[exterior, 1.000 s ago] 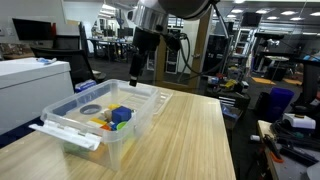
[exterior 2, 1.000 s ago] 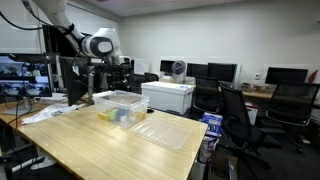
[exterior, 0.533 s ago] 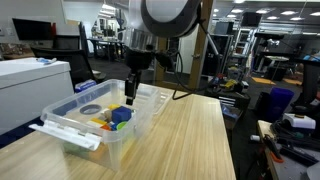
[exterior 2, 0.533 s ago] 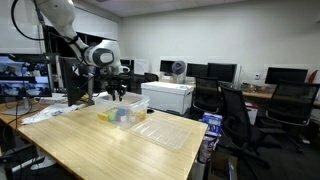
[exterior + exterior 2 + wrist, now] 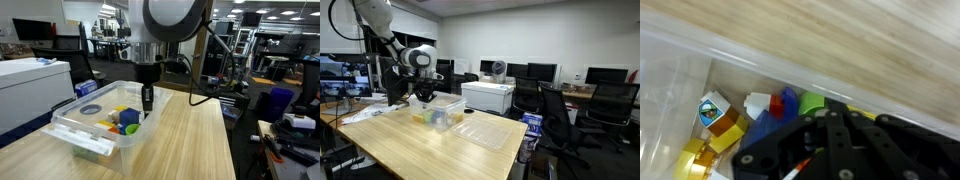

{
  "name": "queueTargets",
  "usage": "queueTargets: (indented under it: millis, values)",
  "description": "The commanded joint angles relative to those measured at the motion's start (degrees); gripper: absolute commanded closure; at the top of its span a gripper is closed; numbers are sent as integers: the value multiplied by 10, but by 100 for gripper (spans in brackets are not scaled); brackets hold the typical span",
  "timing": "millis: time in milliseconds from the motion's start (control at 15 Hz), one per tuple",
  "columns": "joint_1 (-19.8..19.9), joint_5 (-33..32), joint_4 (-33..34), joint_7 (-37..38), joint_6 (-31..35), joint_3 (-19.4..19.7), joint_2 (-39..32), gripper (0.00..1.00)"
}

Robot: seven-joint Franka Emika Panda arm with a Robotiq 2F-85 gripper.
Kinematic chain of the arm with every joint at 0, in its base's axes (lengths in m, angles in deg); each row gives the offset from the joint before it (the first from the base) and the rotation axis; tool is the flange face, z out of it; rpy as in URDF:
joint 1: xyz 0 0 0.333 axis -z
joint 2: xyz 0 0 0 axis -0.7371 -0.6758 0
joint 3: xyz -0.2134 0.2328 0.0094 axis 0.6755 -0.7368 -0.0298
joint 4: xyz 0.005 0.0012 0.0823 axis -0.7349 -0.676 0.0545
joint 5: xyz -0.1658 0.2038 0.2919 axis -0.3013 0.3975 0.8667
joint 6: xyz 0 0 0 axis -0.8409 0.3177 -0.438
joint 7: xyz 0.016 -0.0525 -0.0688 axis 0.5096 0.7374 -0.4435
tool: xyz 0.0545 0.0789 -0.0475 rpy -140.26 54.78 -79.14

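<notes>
Claw [image 5: 147, 104] pressed together, high in clear bin [image 5: 112, 150], seemingly above toy blocks [image 5: 768, 124].

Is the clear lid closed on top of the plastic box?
No, the box stands open at the top, and the clear lid lies flat on the table beside it.

This is an open-plan office that doubles as a robotics lab. Behind the long wooden counter [image 5: 415, 145] stand rows of desks with dark computer monitors [image 5: 542, 72], black swivel chairs [image 5: 556, 112], a white storage box [image 5: 488, 96] and a small desk fan [image 5: 498, 68]. A white robot arm [image 5: 378, 18] rises at the counter's far end beside a bank of lit screens [image 5: 340, 75], and in an exterior view ceiling strip lights [image 5: 262, 12] run over more workstations and metal racks [image 5: 262, 50] beyond the counter.
</notes>
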Motion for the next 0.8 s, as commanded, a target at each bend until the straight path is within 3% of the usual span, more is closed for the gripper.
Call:
queueTargets:
  millis: [0, 400, 733]
  values:
    - [7, -1, -24, -23, -92, 5, 28, 98]
    - [7, -8, -32, -35, -213, 20, 38, 98]
    - [1, -1, -44, -41, -247, 16, 35, 98]
